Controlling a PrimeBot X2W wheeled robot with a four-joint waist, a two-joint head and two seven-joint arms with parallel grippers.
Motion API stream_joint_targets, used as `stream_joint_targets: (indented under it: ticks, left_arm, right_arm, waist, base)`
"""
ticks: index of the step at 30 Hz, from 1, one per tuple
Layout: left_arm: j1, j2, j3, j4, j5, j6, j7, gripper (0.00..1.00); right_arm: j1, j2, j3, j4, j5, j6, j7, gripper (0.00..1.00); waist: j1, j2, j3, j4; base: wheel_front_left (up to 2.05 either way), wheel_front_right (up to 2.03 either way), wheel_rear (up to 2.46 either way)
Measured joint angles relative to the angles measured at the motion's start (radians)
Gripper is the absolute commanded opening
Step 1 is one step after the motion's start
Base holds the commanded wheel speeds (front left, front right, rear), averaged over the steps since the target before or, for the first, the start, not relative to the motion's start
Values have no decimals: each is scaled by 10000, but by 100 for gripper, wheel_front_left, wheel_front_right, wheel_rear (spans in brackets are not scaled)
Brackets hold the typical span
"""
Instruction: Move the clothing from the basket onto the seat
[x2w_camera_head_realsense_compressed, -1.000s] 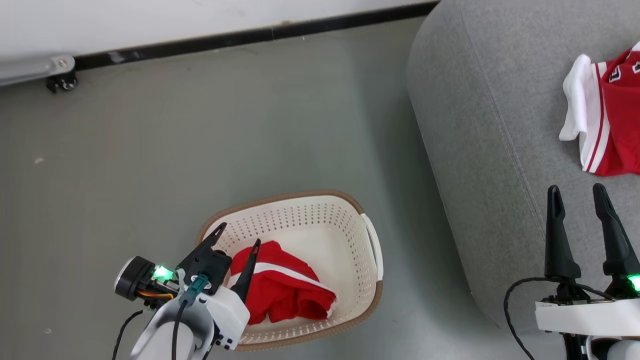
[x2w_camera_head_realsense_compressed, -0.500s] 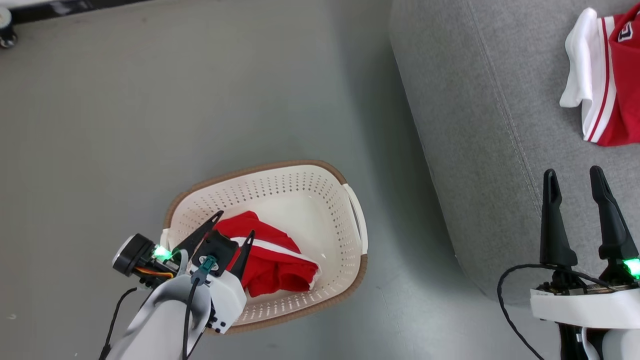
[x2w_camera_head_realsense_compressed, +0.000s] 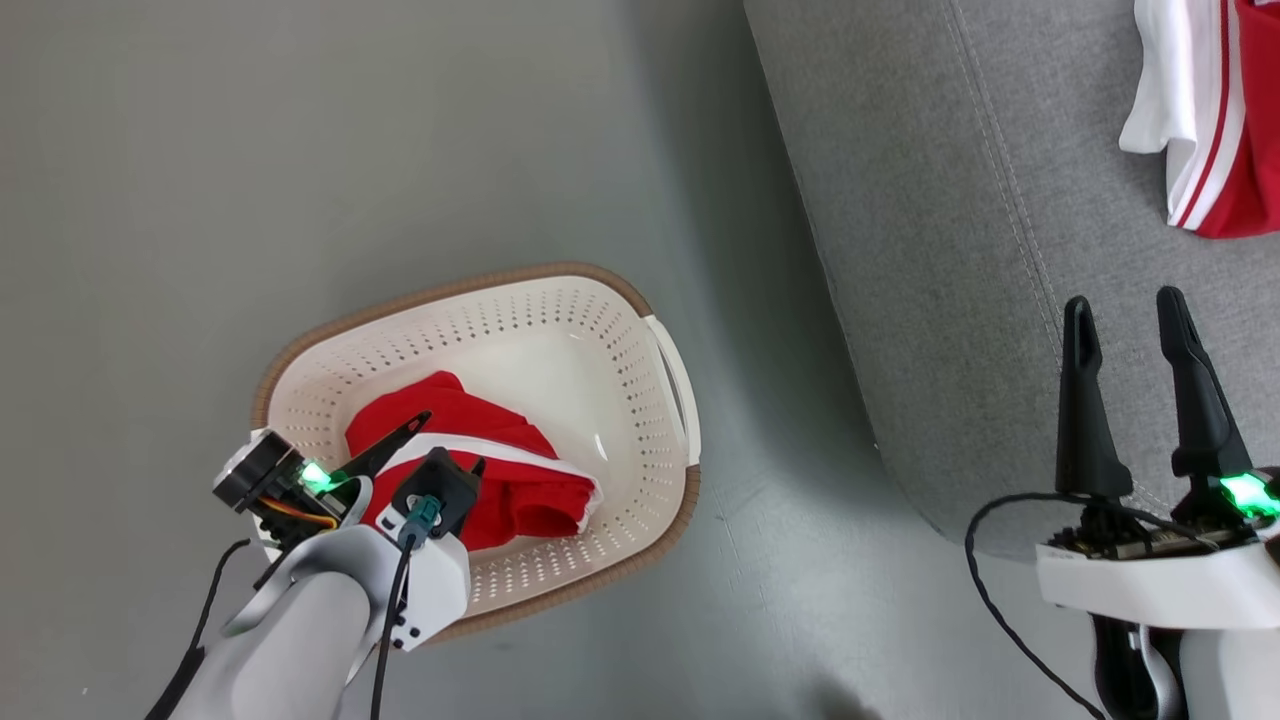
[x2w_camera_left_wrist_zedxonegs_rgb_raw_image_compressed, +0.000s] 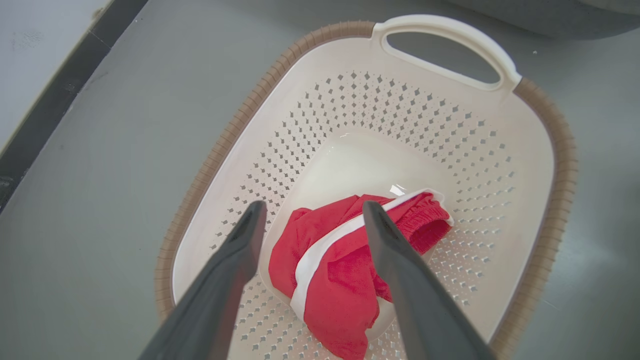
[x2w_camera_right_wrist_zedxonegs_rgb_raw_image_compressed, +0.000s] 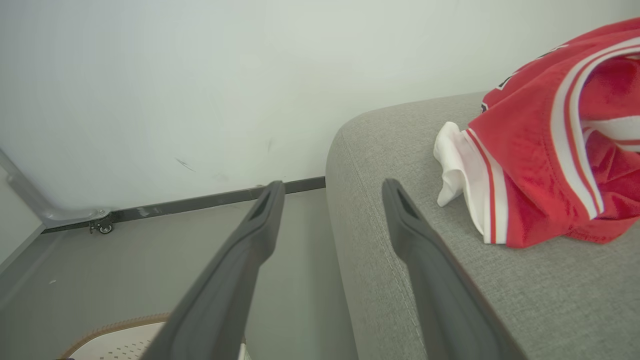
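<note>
A: Progress call on this one?
B: Abt halfway imo. Seat garment (x2w_camera_head_realsense_compressed: 1225, 130), red w/ white trim, lies on the seat (x2w_camera_head_realsense_compressed: 950, 250), far right of head view, partly cut by the frame edge. Basket garment (x2w_camera_left_wrist_zedxonegs_rgb_raw_image_compressed: 340, 285) is bunched on the bottom of the basket (x2w_camera_head_realsense_compressed: 450, 292). So 1 of 2 done.
A: Left gripper?
B: Left gripper (x2w_camera_head_realsense_compressed: 452, 438) is tipped down into the basket, fingers spread wide, nothing pinched. Wrist cam: the two fingers sit either side of the red heap, w/ its white stripe (x2w_camera_left_wrist_zedxonegs_rgb_raw_image_compressed: 320, 252) running between them. Touching the cloth or just above it? Can't tell from these.
A: Right?
B: Right gripper (x2w_camera_head_realsense_compressed: 1122, 297) has fingers apart too, empty, over the seat's edge. It's near the seat garment but not touching it.
A: Basket pos?
B: Upright on the grey floor (x2w_camera_head_realsense_compressed: 300, 150), beside the seat w/ a gap between them.
A: Step label?
B: I'd tag it approach/pre-grasp for garment no. 2. Left to do, prob: close on the fabric, lift it clear of the rim, carry it over to the seat, let go.
A: Risks?
B: Loose crumpled cloth. A shallow pinch may catch only one fold & trail the rest over the rim. Guess only.
</note>
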Motion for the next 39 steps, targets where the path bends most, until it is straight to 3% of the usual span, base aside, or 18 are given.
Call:
stream_joint_targets:
  ticks: [23,39]
  left_arm:
    - [-1439,380,-433,1593,844,-56,650,100]
    - [-2249,635,-546,2485,1279,339,1323,100]
  right_arm:
    - [-1232,0,593,301,328,0,-268,100]
    - [-1956,-2,917,648,476,0,-286,100]
  waist:
    - [0,0,1737,-903]
    - [0,-1,2520,-1319]
  base:
    - [0,0,0]
    - [0,0,0]
